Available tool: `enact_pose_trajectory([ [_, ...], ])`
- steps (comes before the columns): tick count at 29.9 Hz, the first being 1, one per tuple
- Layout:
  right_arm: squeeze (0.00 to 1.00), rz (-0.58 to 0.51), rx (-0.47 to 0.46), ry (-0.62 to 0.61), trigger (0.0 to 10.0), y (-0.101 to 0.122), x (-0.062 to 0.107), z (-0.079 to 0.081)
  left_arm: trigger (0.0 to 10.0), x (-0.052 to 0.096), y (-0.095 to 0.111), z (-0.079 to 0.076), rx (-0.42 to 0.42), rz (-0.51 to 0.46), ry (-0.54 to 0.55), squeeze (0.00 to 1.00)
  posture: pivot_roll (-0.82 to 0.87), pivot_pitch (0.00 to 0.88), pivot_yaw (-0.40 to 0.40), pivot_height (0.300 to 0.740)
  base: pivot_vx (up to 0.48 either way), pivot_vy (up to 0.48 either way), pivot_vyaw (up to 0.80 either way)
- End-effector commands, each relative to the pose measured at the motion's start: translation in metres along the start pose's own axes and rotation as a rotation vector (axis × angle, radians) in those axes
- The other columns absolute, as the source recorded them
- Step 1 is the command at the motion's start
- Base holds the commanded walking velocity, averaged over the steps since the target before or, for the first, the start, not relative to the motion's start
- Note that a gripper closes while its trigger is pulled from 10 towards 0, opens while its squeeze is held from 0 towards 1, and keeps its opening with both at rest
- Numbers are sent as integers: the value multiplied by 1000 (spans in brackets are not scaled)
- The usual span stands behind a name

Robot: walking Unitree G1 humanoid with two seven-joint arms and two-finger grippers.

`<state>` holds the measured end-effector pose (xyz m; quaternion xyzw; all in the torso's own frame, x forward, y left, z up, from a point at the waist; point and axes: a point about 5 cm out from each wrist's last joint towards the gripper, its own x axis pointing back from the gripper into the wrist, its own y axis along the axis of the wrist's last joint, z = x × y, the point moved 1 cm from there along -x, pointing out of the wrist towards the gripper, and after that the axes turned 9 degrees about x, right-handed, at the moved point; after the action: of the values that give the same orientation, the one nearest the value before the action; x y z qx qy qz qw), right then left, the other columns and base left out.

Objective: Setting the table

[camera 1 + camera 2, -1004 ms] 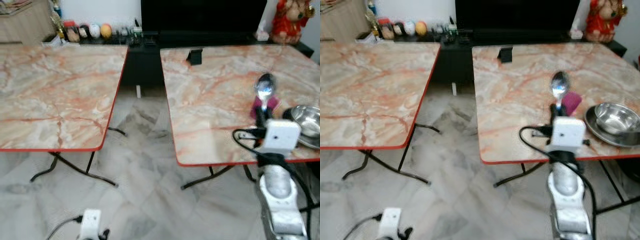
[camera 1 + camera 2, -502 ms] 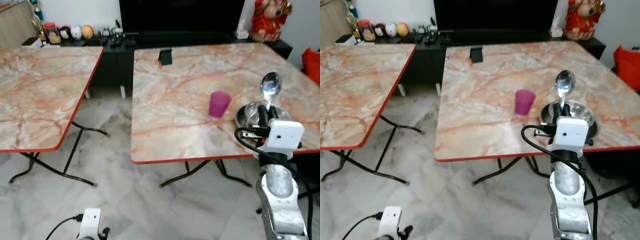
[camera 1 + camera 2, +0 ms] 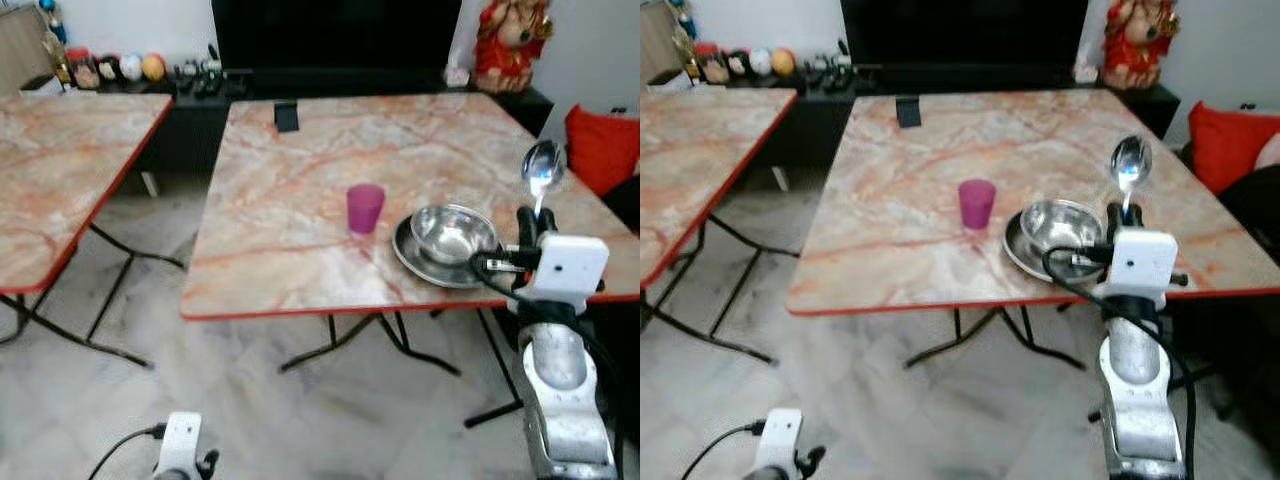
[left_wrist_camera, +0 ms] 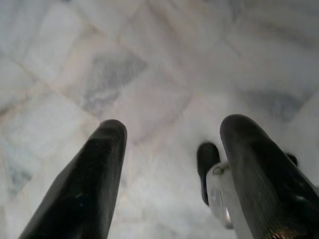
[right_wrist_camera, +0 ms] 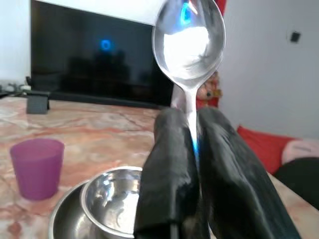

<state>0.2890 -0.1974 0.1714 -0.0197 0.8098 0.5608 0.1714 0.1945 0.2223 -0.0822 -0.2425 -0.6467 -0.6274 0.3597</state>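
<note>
Right hand (image 5: 189, 149) clamped on the handle of a shiny metal spoon (image 3: 1130, 160), bowl end up, just beside the marble-patterned, red-edged table (image 3: 300, 170). On it: round steel bowl (image 3: 452, 232), nothing visible inside, nested in a steel plate (image 3: 415, 262); purple plastic cup (image 3: 365, 208) nearby. Left hand (image 4: 169, 169) fingers apart over the tiled floor (image 4: 149, 59).

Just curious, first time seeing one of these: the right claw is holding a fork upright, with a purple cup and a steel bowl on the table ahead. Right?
Not quite: the right claw holds a spoon, not a fork; the right wrist view shows its rounded bowl. It is upright, and the purple cup and steel bowl do stand on the table.
</note>
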Motion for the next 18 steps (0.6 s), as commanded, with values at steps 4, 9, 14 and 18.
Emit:
enact_pose_trajectory([
  [4,0,-5,13,-22,10000,1,-2,-6,10000,0,0,-2,-4,8,-1,0,10,0,-2,740,0,-368,0],
  [9,0,-1,14,-23,10000,0,-2,-7,10000,-1,0,-2,-1,9,0,0,11,0,-1,740,0,-365,0],
  [14,0,-3,11,-24,10000,1,-3,-6,10000,-1,1,-1,5,4,8,0,12,0,-3,740,0,-129,0],
  [18,0,-3,7,-22,10000,0,-4,-5,10000,-1,2,0,30,-2,7,0,15,0,-3,740,0,0,0],
])
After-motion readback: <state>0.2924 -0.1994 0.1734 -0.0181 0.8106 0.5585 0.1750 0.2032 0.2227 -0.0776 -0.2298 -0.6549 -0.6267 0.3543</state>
